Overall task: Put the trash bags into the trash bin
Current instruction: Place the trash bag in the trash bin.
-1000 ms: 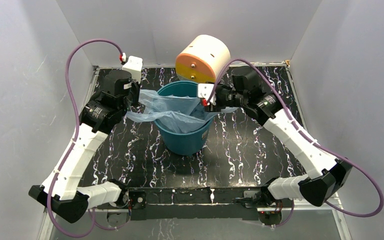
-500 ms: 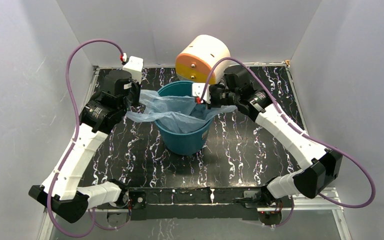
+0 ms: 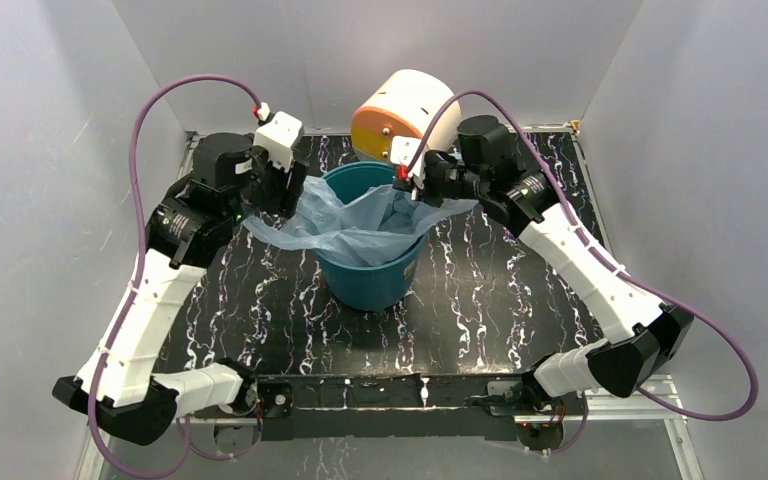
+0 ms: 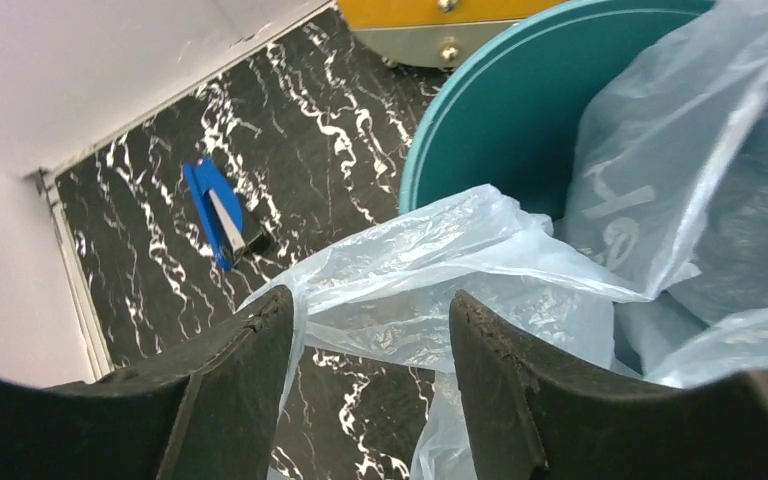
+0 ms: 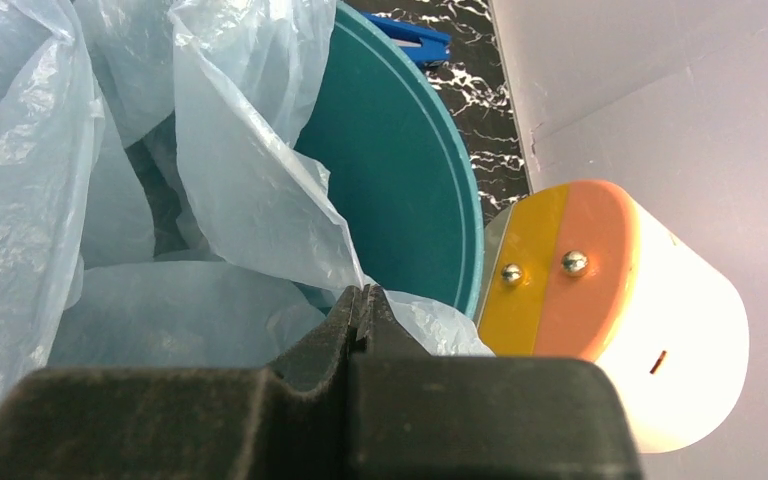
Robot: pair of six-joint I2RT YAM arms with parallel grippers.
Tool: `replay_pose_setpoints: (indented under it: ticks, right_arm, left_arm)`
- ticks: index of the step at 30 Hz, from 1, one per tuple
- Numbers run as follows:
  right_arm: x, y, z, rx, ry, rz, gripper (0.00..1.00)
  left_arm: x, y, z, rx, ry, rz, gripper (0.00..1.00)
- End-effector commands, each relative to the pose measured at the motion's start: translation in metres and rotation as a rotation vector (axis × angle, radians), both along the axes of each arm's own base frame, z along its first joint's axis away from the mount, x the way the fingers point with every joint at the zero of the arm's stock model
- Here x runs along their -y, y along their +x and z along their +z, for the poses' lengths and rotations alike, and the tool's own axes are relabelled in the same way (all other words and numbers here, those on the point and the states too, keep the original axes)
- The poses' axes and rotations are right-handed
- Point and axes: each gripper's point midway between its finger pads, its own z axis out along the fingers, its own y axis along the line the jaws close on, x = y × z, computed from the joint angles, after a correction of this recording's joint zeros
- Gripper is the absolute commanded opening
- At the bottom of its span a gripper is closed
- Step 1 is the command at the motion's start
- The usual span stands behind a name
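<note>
Left tool (image 4: pixel 370 300) lifted, parted | right tool (image 5: pixel 362 292) pinches trash bag (image 5: pixel 250 190) above trash bin (image 3: pixel 370 285) rim

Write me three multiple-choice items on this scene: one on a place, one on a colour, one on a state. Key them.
1. Where does the cream-and-orange drum sit relative to the trash bin?
A) behind it, by the back wall
B) in front, near the arm bases
C) inside it

2. What colour is the small flat object lying on the table outside the bin?
A) red
B) blue
C) yellow

3. How is the right pincer?
A) wide open above the bin
B) resting open on the table
C) shut on the trash bag

Key:
1 A, the top view shows the drum beyond the bin's far rim.
2 B, the left wrist view shows it blue with a pale stripe.
3 C, the right wrist view shows its jaws closed with bag film pinched at the tips.
</note>
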Motion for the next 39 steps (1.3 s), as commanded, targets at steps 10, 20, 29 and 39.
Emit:
replay_pose_setpoints:
  ticks: [10,20,29,39]
  right_arm:
    - [0.009,0.011,0.008,-0.042,0.004,-0.123,0.00]
    - [0.011,0.018,0.008,-0.047,0.017,-0.173,0.00]
    - [0.008,0.017,0.013,-0.066,0.050,-0.178,0.00]
    - [0.011,0.015,0.016,-0.054,0.079,-0.190,0.00]
  left_arm:
    - [-0.001,0.000,-0.008,0.000,0.160,-0.127,0.56]
    - [0.030,-0.018,0.006,0.041,0.108,-0.364,0.56]
    - [0.028,-0.016,-0.035,-0.090,0.167,-0.368,0.54]
    - [-0.013,0.012,-0.012,0.071,0.211,-0.071,0.12]
